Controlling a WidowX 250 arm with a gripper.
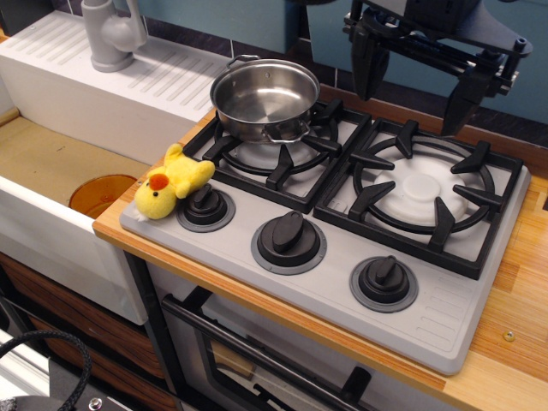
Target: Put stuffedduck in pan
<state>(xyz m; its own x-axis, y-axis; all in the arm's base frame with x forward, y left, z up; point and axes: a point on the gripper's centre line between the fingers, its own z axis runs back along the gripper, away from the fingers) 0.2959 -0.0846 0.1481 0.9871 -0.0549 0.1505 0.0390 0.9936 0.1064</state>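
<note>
The stuffedduck is a small yellow plush with an orange beak. It lies on the front left corner of the grey stove top, touching the left knob. The pan is a shiny steel pot, empty, standing on the back of the left burner grate. My gripper hangs high above the back of the right burner. Its two black fingers are spread wide apart and hold nothing. It is far to the right of the duck and to the right of the pan.
Three black knobs run along the stove front. A white sink with a grey faucet lies left of the stove, with an orange disc in the basin. The wooden counter edges the stove on the right.
</note>
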